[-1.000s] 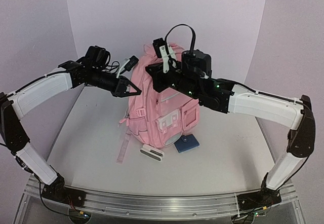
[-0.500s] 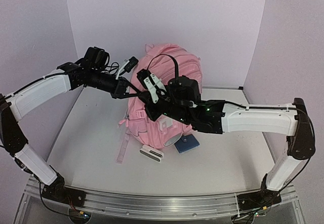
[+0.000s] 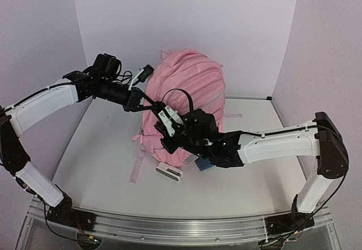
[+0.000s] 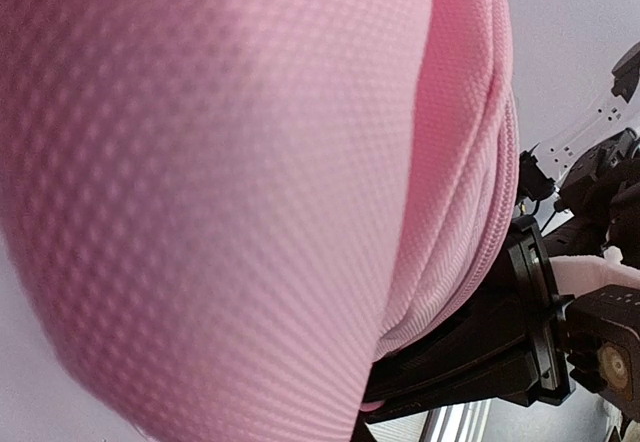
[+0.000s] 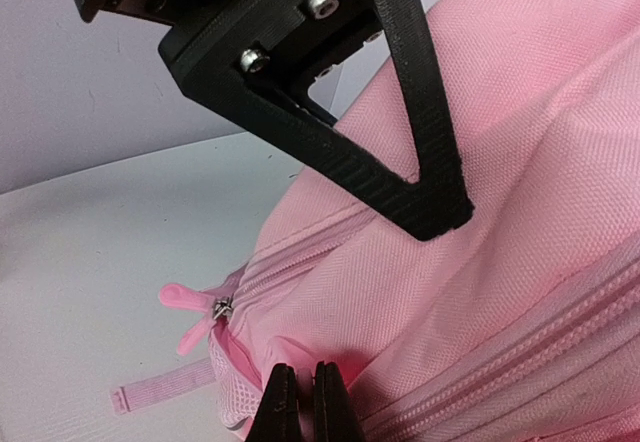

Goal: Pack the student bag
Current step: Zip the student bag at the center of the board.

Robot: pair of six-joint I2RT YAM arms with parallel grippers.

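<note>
Opening the student bag [image 3: 192,89], judging by the zip work; bag standing upright at the back middle of the counter [image 3: 102,154]. Bracing with the left hand [image 3: 148,99], fully closed against the bag's upper left side; impossible telling whether fabric is pinched. Drawing the right hand [image 5: 300,400] down along the zip, fingers pressed together on the pull tab. Likely finishing the pull along the zip line, then letting go.
</note>
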